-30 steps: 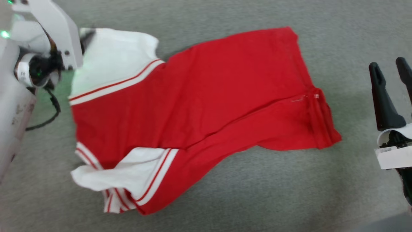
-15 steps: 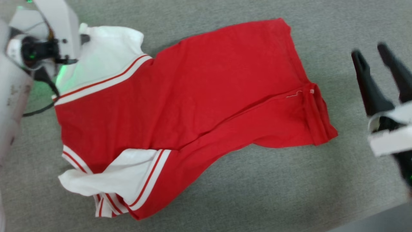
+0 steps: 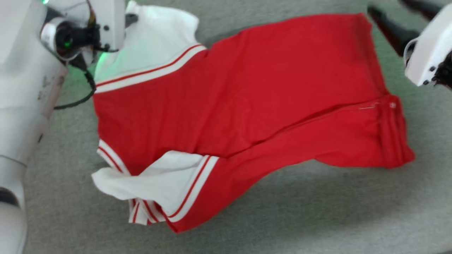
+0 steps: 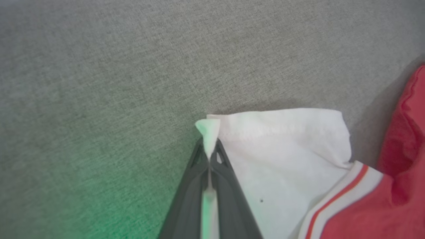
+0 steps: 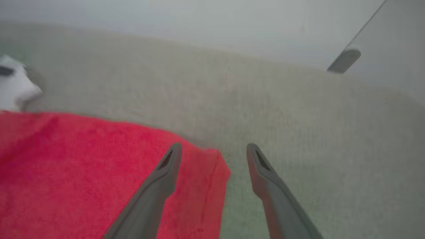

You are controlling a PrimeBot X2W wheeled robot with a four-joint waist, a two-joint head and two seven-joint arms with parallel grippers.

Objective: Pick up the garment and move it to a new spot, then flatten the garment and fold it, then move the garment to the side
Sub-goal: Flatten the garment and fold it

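White sleeve corner of shirt (image 3: 247, 91) sat pinched tight in left gripper (image 4: 209, 150); right gripper (image 5: 214, 147) gaped, holding nothing, at red hem corner; nubby grey felt (image 4: 99, 83) ahead.

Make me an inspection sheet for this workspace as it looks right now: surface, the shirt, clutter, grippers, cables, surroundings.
Surface: grey textured surface, under the whole shirt.
Job's things: garment, red with white sleeves, spread out, near edge rumpled and folded over.
Clutter: nothing seen.
Grippers: left gripper shut on the corner of a white sleeve; right gripper open, over the red hem corner.
Cables: black cable loops from the left wrist beside the sleeve.
Surroundings: pale wall; blurred grey bar, unidentifiable.
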